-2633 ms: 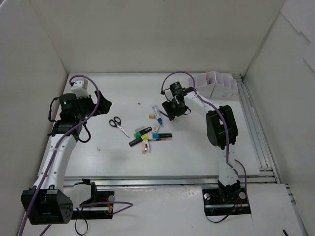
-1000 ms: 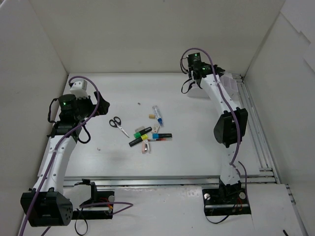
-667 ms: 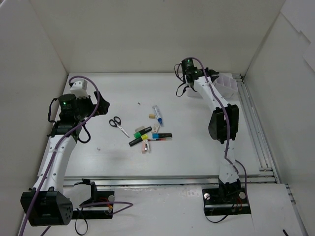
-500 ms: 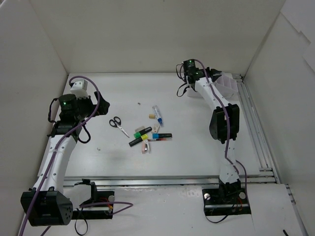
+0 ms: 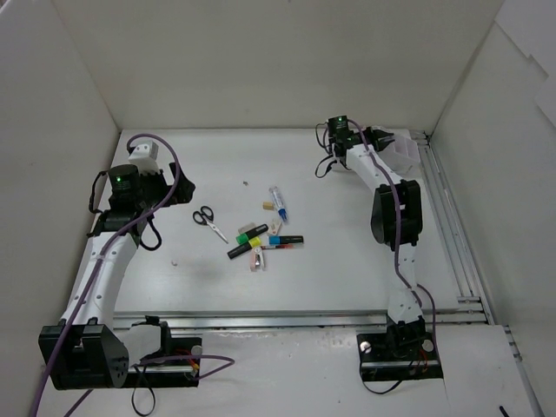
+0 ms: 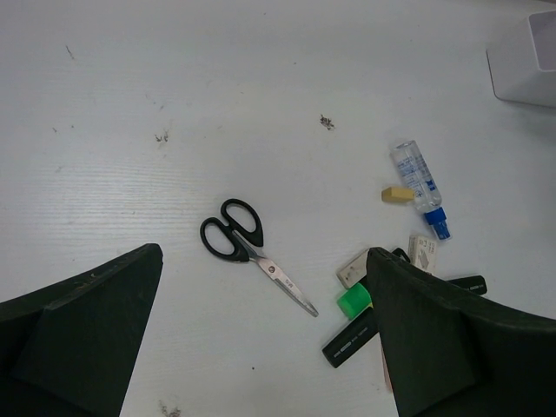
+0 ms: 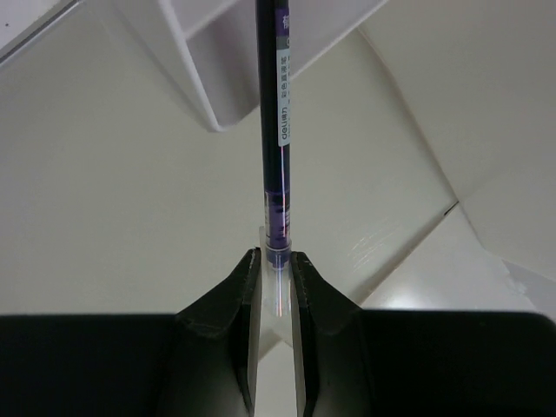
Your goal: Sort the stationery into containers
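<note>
My right gripper [image 7: 276, 261] is shut on a thin dark pen [image 7: 276, 130] that points at a compartment of the white organiser [image 7: 208, 52]. In the top view this gripper [image 5: 369, 139] is at the organiser [image 5: 401, 149], at the far right. My left gripper [image 6: 262, 256] is open and empty, held high over the black-handled scissors [image 6: 233, 236]. In the top view it [image 5: 174, 187] is left of the scissors [image 5: 207, 219]. A pile of markers [image 5: 261, 239], a blue-tipped tube [image 5: 278, 202] and a beige eraser [image 5: 268, 206] lie mid-table.
The left wrist view shows the green-capped marker [image 6: 356, 317], the tube [image 6: 417, 182], the eraser [image 6: 398, 194] and a corner of the organiser [image 6: 526, 61]. White walls enclose the table. A metal rail [image 5: 452, 226] runs along the right edge.
My right arm has carried the pen from the pile in the middle to the organiser at the far right, and edged toward the front in the last half second. The left arm barely shifted.
</note>
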